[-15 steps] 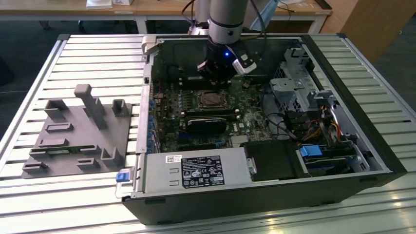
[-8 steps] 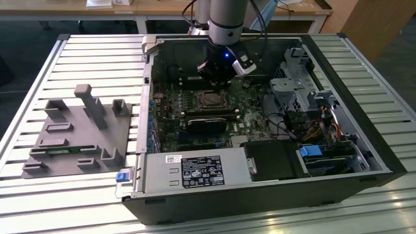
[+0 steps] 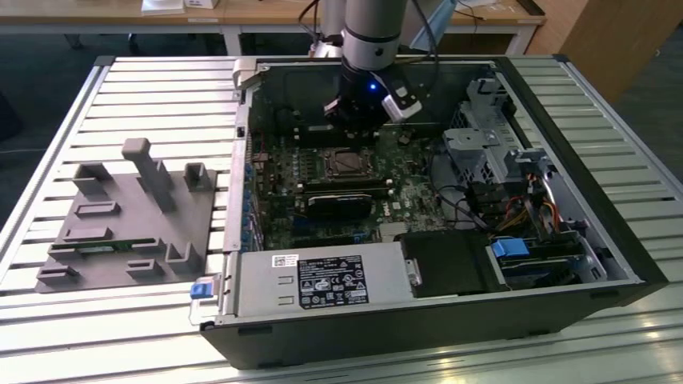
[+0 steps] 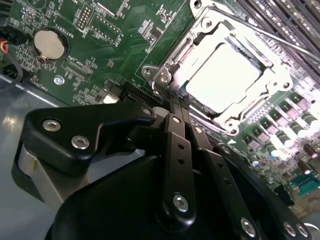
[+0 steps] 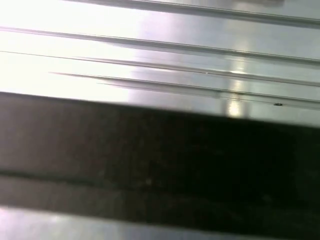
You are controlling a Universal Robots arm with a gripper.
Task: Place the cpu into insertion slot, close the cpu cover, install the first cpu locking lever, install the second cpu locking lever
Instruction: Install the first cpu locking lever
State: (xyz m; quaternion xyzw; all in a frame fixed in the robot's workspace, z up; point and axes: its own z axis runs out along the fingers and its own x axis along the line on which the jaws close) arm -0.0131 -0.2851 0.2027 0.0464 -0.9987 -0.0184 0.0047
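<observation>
Site: you are working in a robotics lab or workshop | ribbed silver aluminium bench is carrying an opened black metal computer case and a grey plastic fixture block | pale wooden desks are standing behind

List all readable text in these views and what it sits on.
Labels on the grey metal power supply box: print too small to read.
White lettering on the green motherboard, around the round silver coin battery: too blurred to quote.
Top of the pale silver square cpu: washed out by glare, nothing legible.
First wrist view: no text.
</observation>
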